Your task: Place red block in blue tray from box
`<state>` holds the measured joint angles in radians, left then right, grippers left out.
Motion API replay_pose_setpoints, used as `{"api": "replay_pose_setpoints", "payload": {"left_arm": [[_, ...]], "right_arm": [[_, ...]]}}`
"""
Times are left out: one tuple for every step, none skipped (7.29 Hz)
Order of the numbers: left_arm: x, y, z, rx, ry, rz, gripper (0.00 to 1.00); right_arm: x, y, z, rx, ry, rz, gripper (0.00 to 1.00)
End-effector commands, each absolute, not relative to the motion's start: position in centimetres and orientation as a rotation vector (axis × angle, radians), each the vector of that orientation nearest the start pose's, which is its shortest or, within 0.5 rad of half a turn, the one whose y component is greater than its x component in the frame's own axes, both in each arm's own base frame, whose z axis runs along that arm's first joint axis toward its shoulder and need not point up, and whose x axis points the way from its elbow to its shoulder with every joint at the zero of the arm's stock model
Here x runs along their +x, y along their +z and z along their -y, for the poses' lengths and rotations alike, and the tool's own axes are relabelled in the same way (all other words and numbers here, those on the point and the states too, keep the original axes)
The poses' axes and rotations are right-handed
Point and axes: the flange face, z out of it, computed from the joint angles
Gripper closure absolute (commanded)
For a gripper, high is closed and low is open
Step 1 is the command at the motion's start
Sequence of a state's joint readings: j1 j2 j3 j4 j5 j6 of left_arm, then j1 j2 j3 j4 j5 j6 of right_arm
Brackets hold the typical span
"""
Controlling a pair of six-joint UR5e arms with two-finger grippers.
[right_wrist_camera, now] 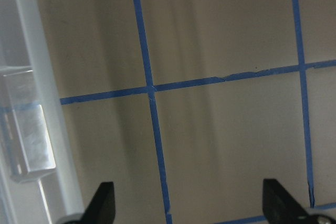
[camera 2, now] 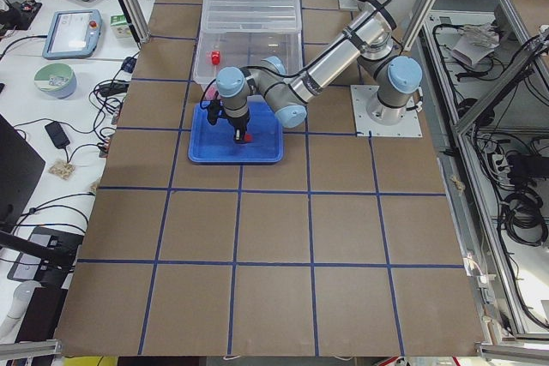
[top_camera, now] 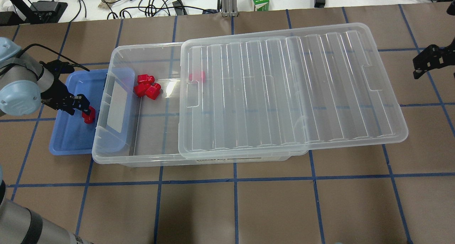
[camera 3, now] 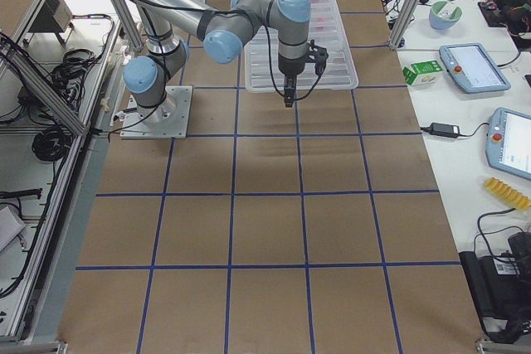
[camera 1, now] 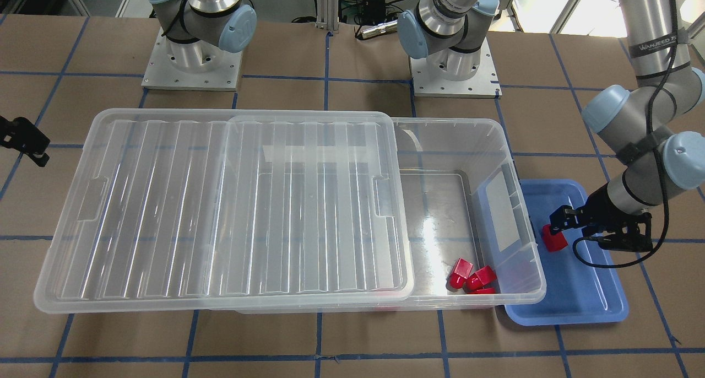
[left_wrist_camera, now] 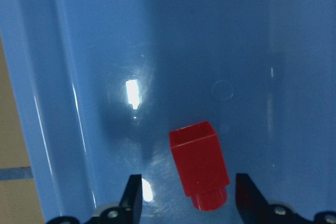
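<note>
The red block (left_wrist_camera: pixel 198 163) lies on the floor of the blue tray (left_wrist_camera: pixel 79 51), stub end away from the camera. My left gripper (left_wrist_camera: pixel 189 200) is open just above it, one finger on each side with a gap to the block. In the front view the block (camera 1: pixel 553 240) sits at the tray's (camera 1: pixel 584 301) box-side end, under the left gripper (camera 1: pixel 557 221). In the overhead view the left gripper (top_camera: pixel 80 103) hovers over the block (top_camera: pixel 88 116). The clear box (top_camera: pixel 121 59) stands beside the tray (top_camera: pixel 71 144). My right gripper (top_camera: pixel 424 62) is open and empty.
The ribbed lid (top_camera: pixel 284 87) lies slid aside over most of the box, leaving the tray-side end open. Other red pieces (top_camera: pixel 147 87) lie in the open end, and one (top_camera: pixel 197 77) shows under the lid's edge. The right gripper (right_wrist_camera: pixel 191 205) hangs over brown table with blue tape lines.
</note>
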<state>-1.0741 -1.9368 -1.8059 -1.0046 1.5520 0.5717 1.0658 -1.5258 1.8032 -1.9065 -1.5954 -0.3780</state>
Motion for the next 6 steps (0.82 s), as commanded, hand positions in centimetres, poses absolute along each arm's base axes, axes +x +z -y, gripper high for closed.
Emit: {"api": "replay_pose_setpoints", "payload": {"left_arm": [[11.3, 32.7, 56.7, 0.143, 0.062, -3.172, 0.0], [8.5, 39.3, 56.0, 0.121, 0.054, -3.171, 0.0], [4.5, 45.3, 55.0, 0.154, 0.008, -3.147, 0.0], [-0.2, 47.8, 53.8, 0.116, -0.031, -3.142, 0.0], [-5.3, 48.6, 53.0, 0.116, -0.06, -3.144, 0.0], [-9.5, 49.7, 51.9, 0.21, -0.097, -3.144, 0.0]], "right_arm": [[-12.2, 35.6, 50.8, 0.195, -0.045, -3.165, 0.0], [-11.0, 34.7, 51.5, 0.166, -0.042, -3.126, 0.0], [-9.6, 34.4, 51.8, 0.153, -0.031, -3.126, 0.0], [-8.1, 34.4, 52.1, 0.17, -0.033, -3.12, 0.0], [-5.5, 34.4, 52.4, 0.146, -0.029, -3.121, 0.0], [-2.5, 34.4, 52.6, 0.12, -0.03, -3.122, 0.0]]}}
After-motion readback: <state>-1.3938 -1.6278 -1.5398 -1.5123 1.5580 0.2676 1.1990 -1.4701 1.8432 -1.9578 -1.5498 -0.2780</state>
